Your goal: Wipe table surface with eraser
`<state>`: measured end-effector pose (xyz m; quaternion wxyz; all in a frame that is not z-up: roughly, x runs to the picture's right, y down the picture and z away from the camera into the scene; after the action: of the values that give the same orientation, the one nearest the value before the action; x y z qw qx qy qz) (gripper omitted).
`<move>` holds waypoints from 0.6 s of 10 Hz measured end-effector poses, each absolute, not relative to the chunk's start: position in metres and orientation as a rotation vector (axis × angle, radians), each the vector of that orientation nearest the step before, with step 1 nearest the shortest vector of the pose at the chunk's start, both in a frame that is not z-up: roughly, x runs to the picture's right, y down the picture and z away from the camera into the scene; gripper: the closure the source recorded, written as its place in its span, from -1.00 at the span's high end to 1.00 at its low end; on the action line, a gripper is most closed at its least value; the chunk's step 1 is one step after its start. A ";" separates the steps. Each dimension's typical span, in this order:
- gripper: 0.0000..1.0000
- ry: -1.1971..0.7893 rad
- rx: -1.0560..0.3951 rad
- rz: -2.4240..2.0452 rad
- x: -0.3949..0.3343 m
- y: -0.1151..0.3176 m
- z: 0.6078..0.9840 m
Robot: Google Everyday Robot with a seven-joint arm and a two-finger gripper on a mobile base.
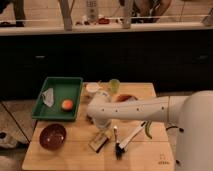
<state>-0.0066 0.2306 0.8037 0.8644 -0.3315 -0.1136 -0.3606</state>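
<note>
The eraser (pixel 99 141), a small cream block on a dark base, lies on the light tan table surface (pixel 75 157) near the front middle. My white arm reaches in from the right and bends down over it. My gripper (pixel 101 130) hangs directly over the eraser's far end, at or just above it. I cannot tell whether it touches the eraser. The table's small dark logo (pixel 163 161) is at the front right corner.
A green tray (pixel 56 113) with an orange (pixel 67 104) and a white object (pixel 48 96) sits at the back left. A brown bowl (pixel 52 136) is front left. A white-handled, black-bristled brush (pixel 126 142) lies right of the eraser. A green cup (pixel 114 86) and a white cup (pixel 92 88) stand at the back.
</note>
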 end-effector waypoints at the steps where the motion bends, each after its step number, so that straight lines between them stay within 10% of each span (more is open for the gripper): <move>1: -0.99 -0.240 -0.692 -0.758 -0.009 0.227 0.806; 6: -0.99 -0.316 -0.691 -0.845 -0.082 0.237 0.806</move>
<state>-0.0822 0.2369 0.8063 0.8428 -0.3271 -0.1495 -0.4003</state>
